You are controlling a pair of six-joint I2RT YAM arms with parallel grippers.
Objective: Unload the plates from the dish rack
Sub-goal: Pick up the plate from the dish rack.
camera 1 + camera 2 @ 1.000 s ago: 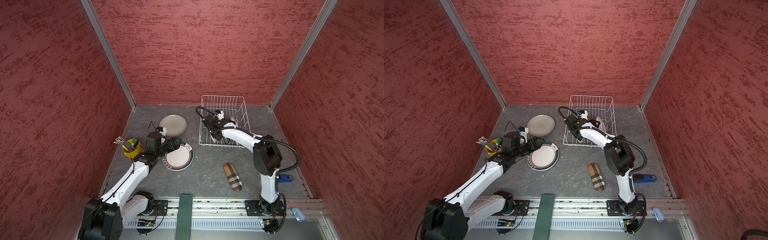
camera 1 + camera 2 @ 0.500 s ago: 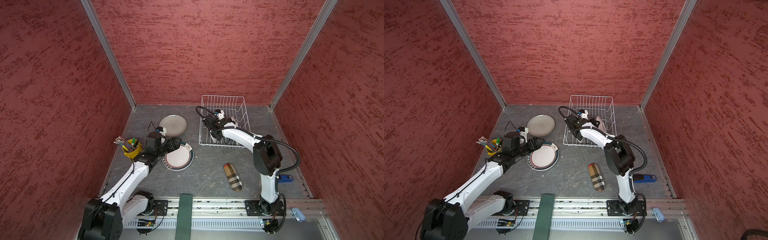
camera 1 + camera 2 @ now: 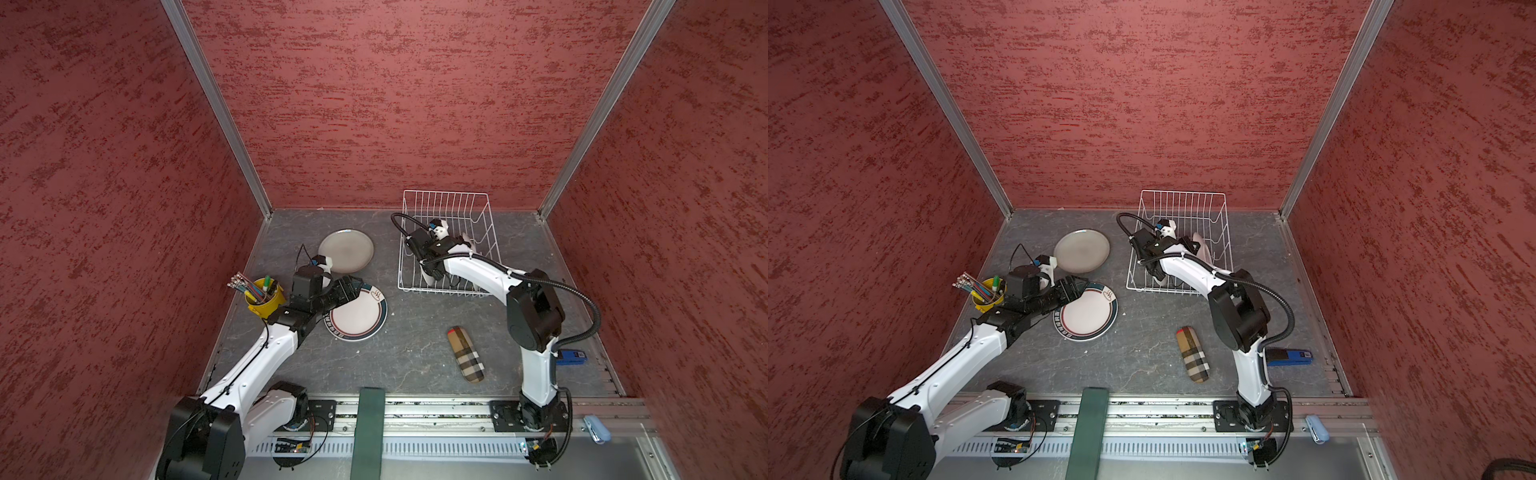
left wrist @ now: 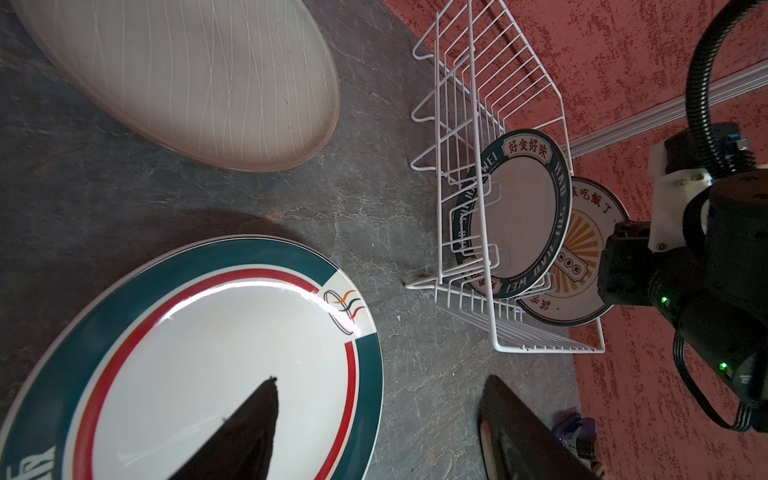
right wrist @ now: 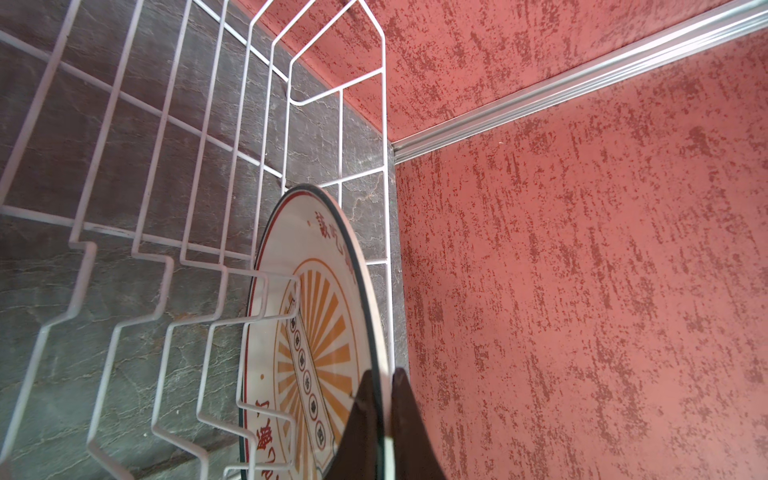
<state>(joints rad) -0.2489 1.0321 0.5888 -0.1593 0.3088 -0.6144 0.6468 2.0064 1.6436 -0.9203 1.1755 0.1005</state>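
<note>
Farthest left of the dish rack (image 3: 451, 212) stands a yellow cup (image 3: 266, 300) full of pens. Nearer the rack, the left gripper (image 4: 382, 377) hangs low with its fingers spread and nothing between them, one finger above the green-banded plate (image 3: 358, 318) and the other above bare table on the rack's side of it. That plate lies flat on the table, out of the rack and to its left. The grey-beige plate (image 3: 347, 250) also lies flat left of the rack, beside the green-banded one but farther back. Inside the rack, a dark green lettered plate (image 4: 519, 216) stands on edge among the prongs at the near end. The sunburst plate (image 5: 316, 332) stands on edge just behind it, towards the rack's right side. The right gripper (image 5: 383, 374) reaches into the rack with its fingers pinched onto the rim of the sunburst plate. In front of the rack lies a plaid case (image 3: 465, 354), and to the rack's front right lies a blue object (image 3: 572, 356).
</note>
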